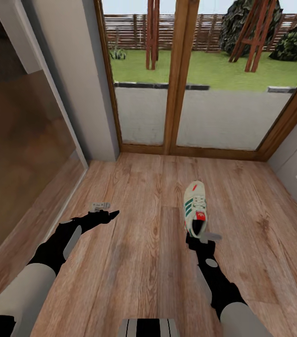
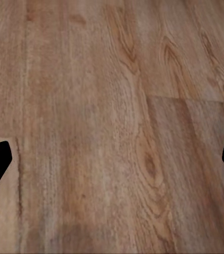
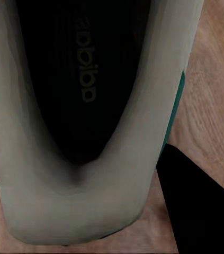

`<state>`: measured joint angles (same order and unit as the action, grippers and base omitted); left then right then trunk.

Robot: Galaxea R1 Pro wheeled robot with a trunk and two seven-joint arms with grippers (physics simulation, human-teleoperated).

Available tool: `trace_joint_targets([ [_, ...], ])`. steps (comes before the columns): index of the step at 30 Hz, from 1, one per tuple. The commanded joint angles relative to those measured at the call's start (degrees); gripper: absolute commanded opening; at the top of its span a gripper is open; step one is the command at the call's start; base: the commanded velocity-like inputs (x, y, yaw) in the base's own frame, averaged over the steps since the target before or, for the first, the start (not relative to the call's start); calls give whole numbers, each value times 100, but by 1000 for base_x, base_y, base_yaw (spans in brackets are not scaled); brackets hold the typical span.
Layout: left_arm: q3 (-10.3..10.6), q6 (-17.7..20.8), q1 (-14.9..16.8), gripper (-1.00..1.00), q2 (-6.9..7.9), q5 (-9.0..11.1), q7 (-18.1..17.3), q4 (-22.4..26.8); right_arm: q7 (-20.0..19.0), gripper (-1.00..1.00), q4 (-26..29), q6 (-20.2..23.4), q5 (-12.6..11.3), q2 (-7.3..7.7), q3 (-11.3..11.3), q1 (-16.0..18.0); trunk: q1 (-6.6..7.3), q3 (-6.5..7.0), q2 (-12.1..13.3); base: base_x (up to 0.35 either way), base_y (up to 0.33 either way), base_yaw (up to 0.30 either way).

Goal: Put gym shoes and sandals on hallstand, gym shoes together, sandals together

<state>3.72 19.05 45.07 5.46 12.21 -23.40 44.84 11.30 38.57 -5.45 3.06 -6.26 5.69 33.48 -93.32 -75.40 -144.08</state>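
shoe: our right claw [image 1: 203, 237] straddles the heel of the gym shoe [image 1: 195, 207], lower centre-right on the floor [image 1: 139, 262] | axis: toe points up-frame, away from us | grip: not clearly closed | left claw [image 1: 105, 215]: spread wide, empty

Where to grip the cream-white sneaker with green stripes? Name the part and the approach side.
Grip the heel collar of the cream-white lace-up sneaker, coming from behind and above. It sits upright on the wood-plank floor, heel toward the robot, and the right gripper already straddles that rim. The padded rim is narrow enough for the fingers to clamp.
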Motion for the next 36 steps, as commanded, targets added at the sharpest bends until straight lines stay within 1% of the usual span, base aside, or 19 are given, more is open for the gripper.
trace_joint_targets([
  [1, 15, 46, 2, 100, 6, 57, 5, 7, 3, -100, 235, 70, 12, -6, 19, 0, 3, 18, 0, 0, 0, 0],
  [4, 15, 46, 2, 100, 7, 54, 4, 7, 3, -100, 822, 505, 11, -6, 13, 0, 10, 85, 4, 0, 0, 0],
  [5, 17, 48, 2, 100, 7, 54, 5, 7, 3, -100, 1028, 760, 11, -8, 13, 0, 13, 107, 6, 0, 0, 0],
  [8, 21, 52, 2, 100, 7, 53, 5, 7, 3, -100, 1294, 1165, 10, -12, -6, 0, 21, 173, 10, 0, 0, 0],
  [9, 23, 54, 2, 100, 7, 56, 5, 3, 3, -100, 1440, 1391, 8, -15, -396, 0, 23, 195, 11, 0, 0, 0],
  [10, 25, 54, 2, 100, 7, 57, 6, 2, 3, -100, 1447, 1403, 9, -15, -474, 0, 26, 218, 12, 0, 0, 0],
  [12, 30, 55, 2, 100, -3, 61, 3, 0, 3, -100, 1466, 1431, 5, -11, -774, 0, 31, 262, 15, 0, 0, 0],
  [13, 30, 55, 2, 100, -6, 61, 3, 0, 3, -100, 1468, 1433, 5, -10, -839, 0, 34, 284, 16, 0, 0, 0],
  [14, 32, 57, -1, 100, -31, 71, 2, -1, 3, -100, 1476, 1448, 2, -7, -1071, 0, 36, 311, 18, 0, 0, 0],
  [16, 33, 61, -6, 100, -36, 85, 2, -1, 6, -100, 1478, 1450, 8, -7, -1109, 0, 41, 370, 20, 0, 0, 0],
  [36, 32, 64, -7, 100, -28, 95, 2, -1, 4, -100, 1478, 1451, -14, -6, -1114, 0, 93, 999, 47, 0, 0, 0],
])
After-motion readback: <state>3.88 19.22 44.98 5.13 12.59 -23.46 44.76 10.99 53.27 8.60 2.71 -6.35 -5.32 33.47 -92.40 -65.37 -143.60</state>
